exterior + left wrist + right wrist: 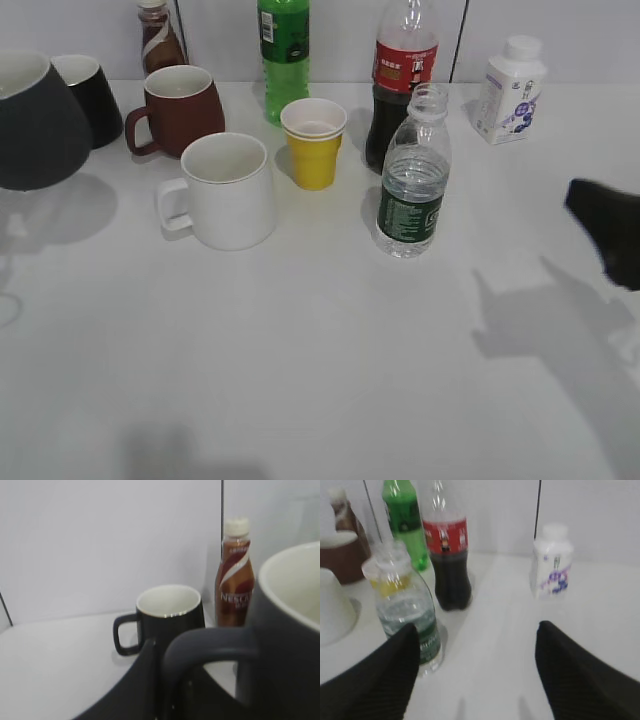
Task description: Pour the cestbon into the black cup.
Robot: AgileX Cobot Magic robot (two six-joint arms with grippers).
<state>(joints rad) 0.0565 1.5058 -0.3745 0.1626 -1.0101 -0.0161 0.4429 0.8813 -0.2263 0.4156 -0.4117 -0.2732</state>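
White and matte, the bench (330, 380) lies bare in the foreground, marked only by soft shadows. Nearest on it stands the cestbon (413, 175), a small clear ribbed bottle with a dark green label, uncapped, about half full, upright. Close behind it rises the red-labelled cola bottle (402, 75), and to its left a yellow paper cup (314, 142) with a white inside. A white mug (225, 190) stands farther left, its handle turned left, with a brown mug (180, 108) behind it. At the back wall stand a green soda bottle (285, 50), a brown coffee bottle (160, 38) and, off to the right, a small white bottle (510, 90) with purple print.

The right tool (477, 655) has dark, finely ribbed fingers (570, 680) spread wide with nothing between them; the cestbon stands well beyond the finger on the left of the wrist view, with a clear gap between.

The black cup (35, 120), matte charcoal with a white inside, hangs tilted above the bench at the far left, its shadow beneath it. In the left wrist view its loop handle (210, 650) fills the frame; the left tool's fingers are hidden, but nearly shut. A smaller glossy black mug (90, 95) stands behind.
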